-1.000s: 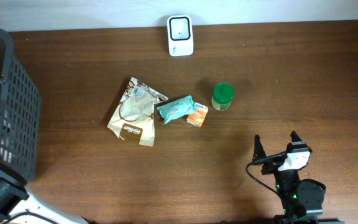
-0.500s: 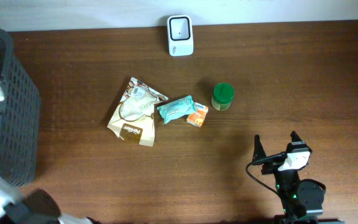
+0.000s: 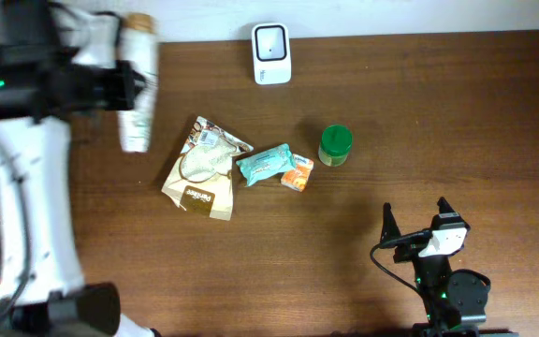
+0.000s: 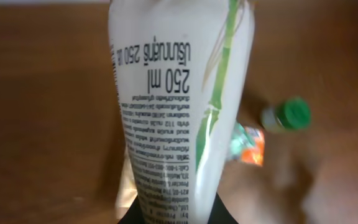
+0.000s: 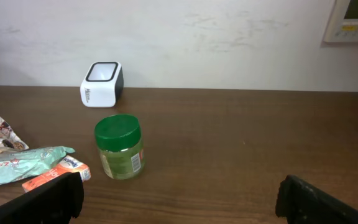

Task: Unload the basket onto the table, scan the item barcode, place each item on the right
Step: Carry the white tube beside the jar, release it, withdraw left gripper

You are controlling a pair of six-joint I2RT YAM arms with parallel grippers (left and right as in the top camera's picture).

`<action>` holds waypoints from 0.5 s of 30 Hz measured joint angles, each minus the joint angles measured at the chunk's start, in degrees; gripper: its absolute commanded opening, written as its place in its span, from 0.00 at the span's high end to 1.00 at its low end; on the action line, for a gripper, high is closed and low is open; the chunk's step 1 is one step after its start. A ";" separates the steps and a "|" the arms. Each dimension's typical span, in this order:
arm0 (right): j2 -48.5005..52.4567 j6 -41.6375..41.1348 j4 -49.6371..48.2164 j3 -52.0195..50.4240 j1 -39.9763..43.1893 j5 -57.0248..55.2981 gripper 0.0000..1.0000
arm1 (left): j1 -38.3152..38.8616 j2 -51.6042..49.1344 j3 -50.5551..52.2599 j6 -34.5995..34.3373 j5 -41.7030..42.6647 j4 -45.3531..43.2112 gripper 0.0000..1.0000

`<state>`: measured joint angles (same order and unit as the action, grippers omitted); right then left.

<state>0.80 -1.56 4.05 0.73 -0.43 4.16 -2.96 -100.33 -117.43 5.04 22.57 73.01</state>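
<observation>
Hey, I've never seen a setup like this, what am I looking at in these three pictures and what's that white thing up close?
These are two robot arms at a brown table. One picture looks down from above; the other two come from small cameras on each wrist. From above, the left gripper is shut on a white tube, held up over the table's far left. That tube fills the left wrist picture, its small print facing the camera. The right gripper waits open and empty near the front edge. On the table lie a white scanner, a green-lidded jar, a teal packet, a small orange packet and a tan snack bag.
</observation>
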 measured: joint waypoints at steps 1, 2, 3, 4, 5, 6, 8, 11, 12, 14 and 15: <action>0.00 0.04 0.00 0.00 0.00 0.00 0.02 | 2.05 -1.29 0.96 -0.59 -0.35 -0.13 1.00; 0.00 0.04 0.00 0.00 0.00 0.00 0.02 | 4.02 -2.69 1.68 -1.11 -0.59 -0.22 1.00; 0.00 0.02 0.00 0.00 0.00 0.00 0.02 | 6.23 -4.44 2.51 -1.86 -0.79 -0.79 1.00; 0.00 0.04 0.00 0.00 0.00 0.00 0.02 | 8.09 -5.92 3.19 -2.54 -1.01 -1.55 1.00; 0.00 0.02 0.00 0.00 0.00 0.00 0.02 | 9.70 -7.41 3.63 -3.15 -1.18 -2.10 1.00; 0.00 0.04 0.00 0.00 0.00 0.00 0.02 | 11.41 -8.94 3.96 -3.72 -1.42 -2.64 1.00; 0.00 0.02 0.00 0.00 0.00 0.00 0.02 | 14.73 -11.87 4.24 -4.79 -1.64 -4.15 1.00; 0.00 0.04 0.00 0.00 0.00 0.00 0.02 | 18.82 -14.75 4.37 -6.47 -1.84 -6.23 1.00; 0.00 0.02 0.00 0.00 0.00 0.00 0.02 | 20.35 -15.65 4.37 -7.17 -1.86 -6.99 1.00; 0.00 0.04 0.00 0.00 0.00 0.00 0.02 | 24.00 -17.20 4.39 -8.46 -1.84 -8.63 1.00; 0.00 0.07 0.00 0.00 0.00 0.00 0.02 | 25.38 -17.46 4.48 -9.29 -2.03 -9.27 1.00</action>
<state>0.80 -1.50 4.05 0.73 -0.43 4.16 22.41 -117.80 -112.95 -4.25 20.53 63.75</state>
